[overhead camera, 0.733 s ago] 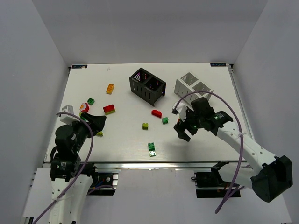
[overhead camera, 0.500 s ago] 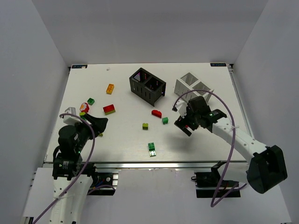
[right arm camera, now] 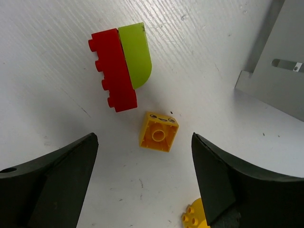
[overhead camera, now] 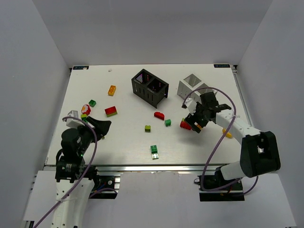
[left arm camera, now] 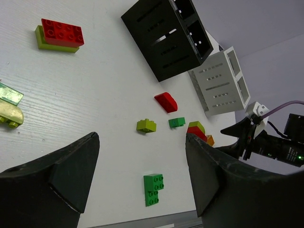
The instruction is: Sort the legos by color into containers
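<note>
Loose legos lie across the table: an orange brick (overhead camera: 111,90), a red-on-green stack (overhead camera: 111,111), a red brick (overhead camera: 159,115), small green ones (overhead camera: 167,122) and a green L-shaped piece (overhead camera: 155,151). The black container (overhead camera: 149,88) and the white container (overhead camera: 194,88) stand at the back. My right gripper (right arm camera: 144,142) is open over an upturned yellow brick (right arm camera: 159,131), beside a red-and-lime stack (right arm camera: 121,64). My left gripper (left arm camera: 141,156) is open and holds nothing, high at the table's left, and it faces the green L-shaped piece (left arm camera: 153,188).
The white container's corner (right arm camera: 280,71) is close to the right gripper's right. A round yellow piece (right arm camera: 197,218) lies just below the right finger. A lime piece (left arm camera: 9,116) sits by the left finger. The table's near edge is just behind the left gripper.
</note>
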